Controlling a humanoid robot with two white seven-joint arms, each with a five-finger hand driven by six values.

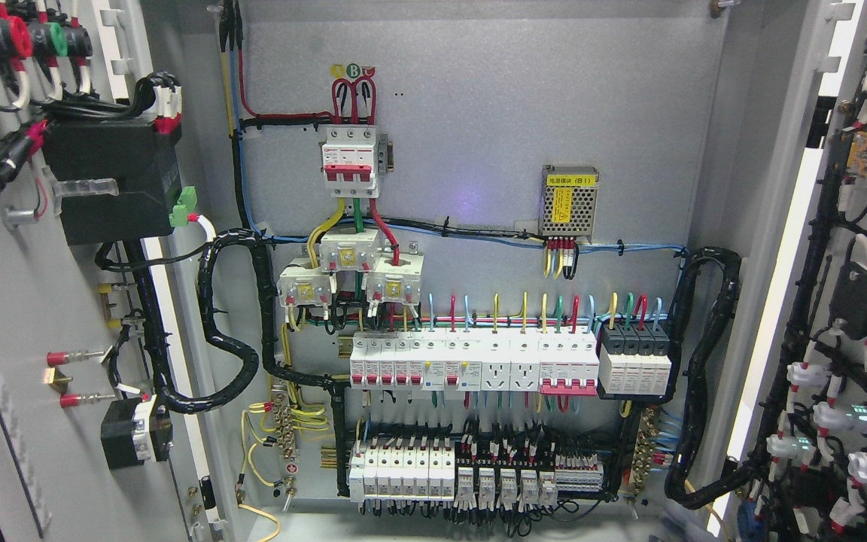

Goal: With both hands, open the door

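Note:
Both doors of a grey electrical cabinet stand swung wide. The left door [19, 316] shows its inner face at the picture's left, with a black box and wiring on it. At the right edge, the right door [855, 301] also shows its inner face, covered with black cable looms and white connectors. Between them the cabinet's back panel [479, 128] is fully exposed. Only a blurred part of one of my hands or arms shows at the bottom edge of the head view.
On the back panel sit a red-and-white main breaker [351, 162], a meshed power supply [569, 199], a row of white breakers [471, 361] and lower terminal blocks [471, 470]. Thick black cable conduits [230, 331] loop from the panel to each door.

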